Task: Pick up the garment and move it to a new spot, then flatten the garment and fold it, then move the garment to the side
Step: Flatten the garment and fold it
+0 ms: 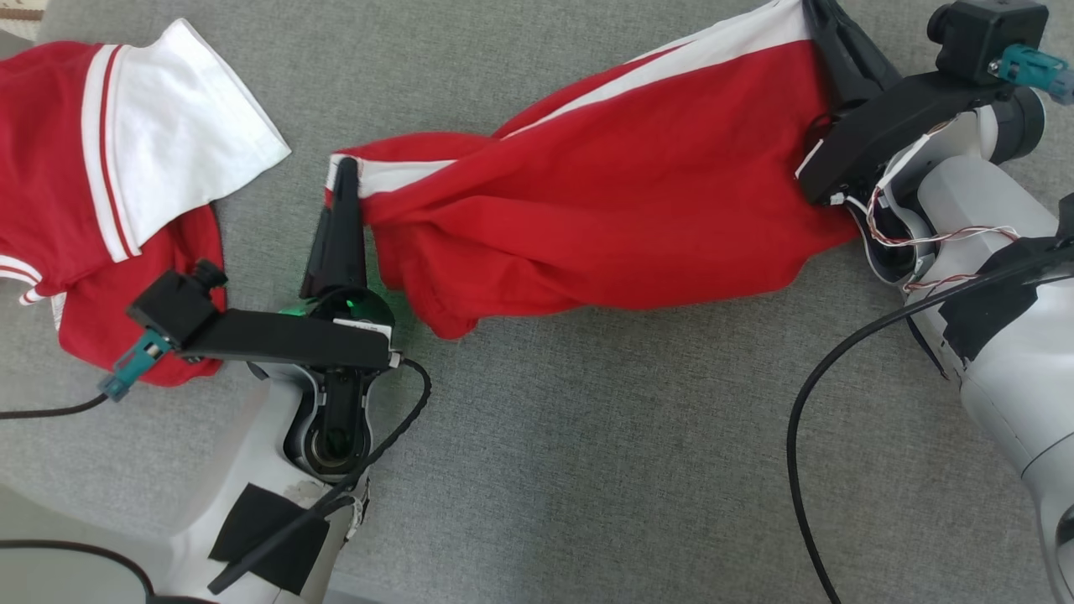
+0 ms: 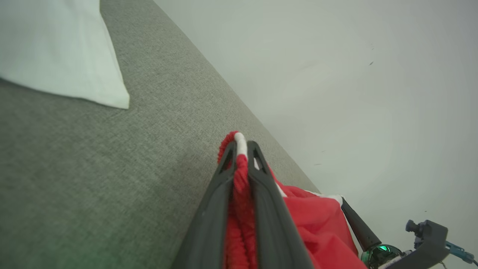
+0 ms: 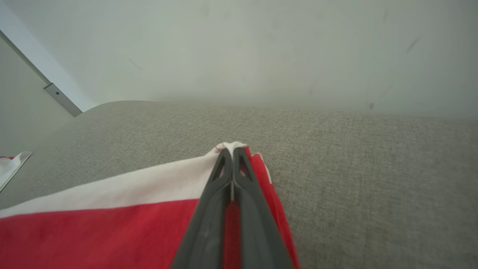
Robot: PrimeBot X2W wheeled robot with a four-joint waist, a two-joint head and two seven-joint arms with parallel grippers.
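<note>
Garment (image 1: 604,226) between left claw (image 1: 344,172) and right claw (image 3: 232,151) — second garment (image 1: 126,168) further left, on cushion (image 1: 587,470)

No readable text, labels, brands or numbers in any view.
</note>
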